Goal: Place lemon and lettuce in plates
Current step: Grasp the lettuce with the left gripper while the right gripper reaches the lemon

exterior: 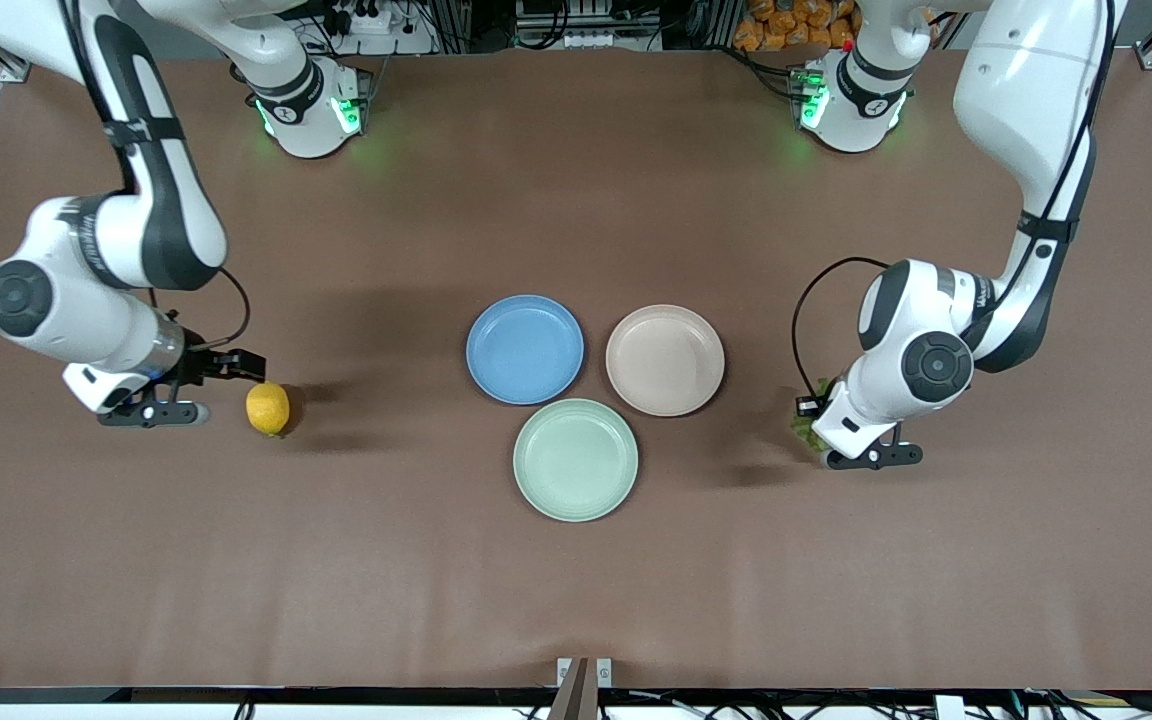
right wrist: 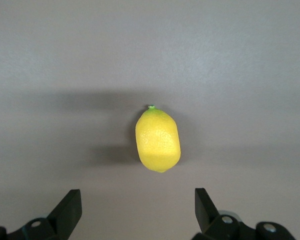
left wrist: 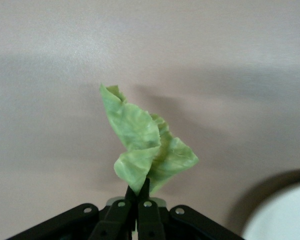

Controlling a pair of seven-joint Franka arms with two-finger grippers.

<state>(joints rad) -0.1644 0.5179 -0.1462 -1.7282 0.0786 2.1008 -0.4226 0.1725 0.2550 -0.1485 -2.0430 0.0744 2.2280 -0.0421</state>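
The lemon (exterior: 267,408) lies on the brown table toward the right arm's end; it also shows in the right wrist view (right wrist: 158,140). My right gripper (exterior: 236,372) (right wrist: 137,210) is open and empty, close beside the lemon, with its fingers apart from it. My left gripper (exterior: 808,410) (left wrist: 140,192) is shut on the stem end of the light-green lettuce (left wrist: 145,147), which stands up from the fingertips. In the front view the lettuce (exterior: 809,428) is mostly hidden by the left hand. The blue plate (exterior: 525,349) and the beige-pink plate (exterior: 665,359) sit empty, side by side, mid-table.
A pale mint-green plate (exterior: 575,459) lies empty, nearer to the front camera than the other two plates. The rim of a pale plate (left wrist: 285,215) shows at the corner of the left wrist view. Both arm bases stand along the table's edge.
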